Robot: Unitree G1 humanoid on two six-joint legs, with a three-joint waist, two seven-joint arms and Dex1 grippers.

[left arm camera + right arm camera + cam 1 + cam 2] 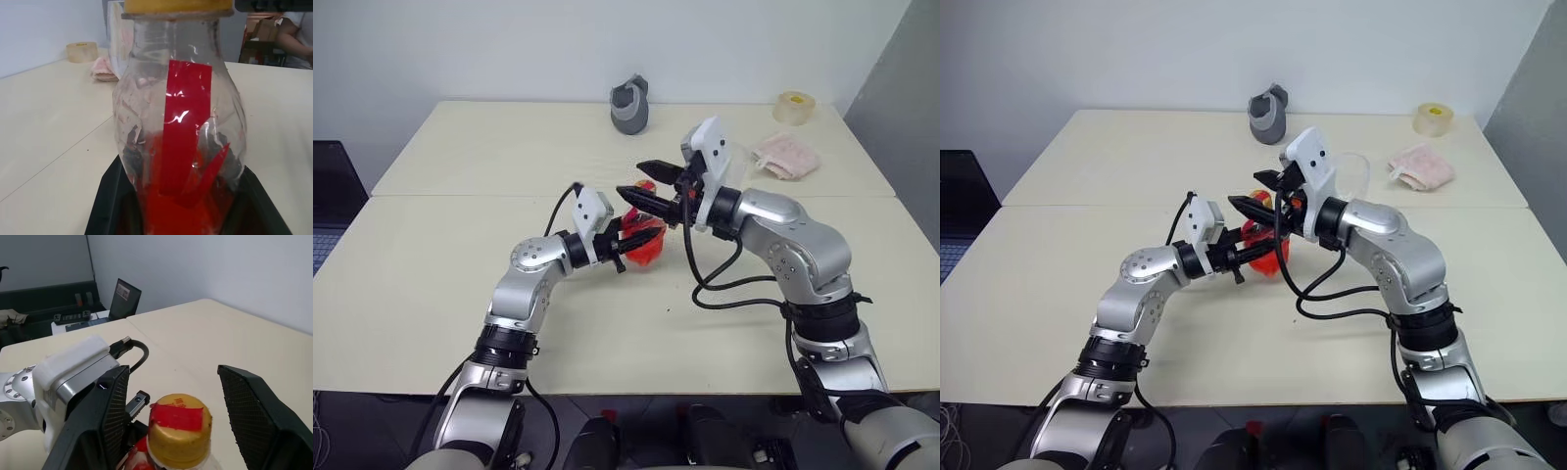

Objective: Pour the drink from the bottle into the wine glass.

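The bottle (644, 241) is a small clear plastic one held upright above mid table, with the red drink (181, 210) low inside it. My left gripper (628, 243) is shut on the bottle's lower body. The yellow cap with its red strip (180, 430) sits between the fingers (113, 416) of my right gripper (634, 180). That gripper is open, with a gap on each side of the cap. The clear wine glass (1359, 174) stands behind my right wrist, partly hidden by it.
A grey object (630, 103) sits at the table's far edge and a tape roll (794, 107) at the far right corner. A pink cloth (786, 157) lies near the glass. A laptop (328, 196) is off the left side. A person (293, 34) sits off the right side of the table.
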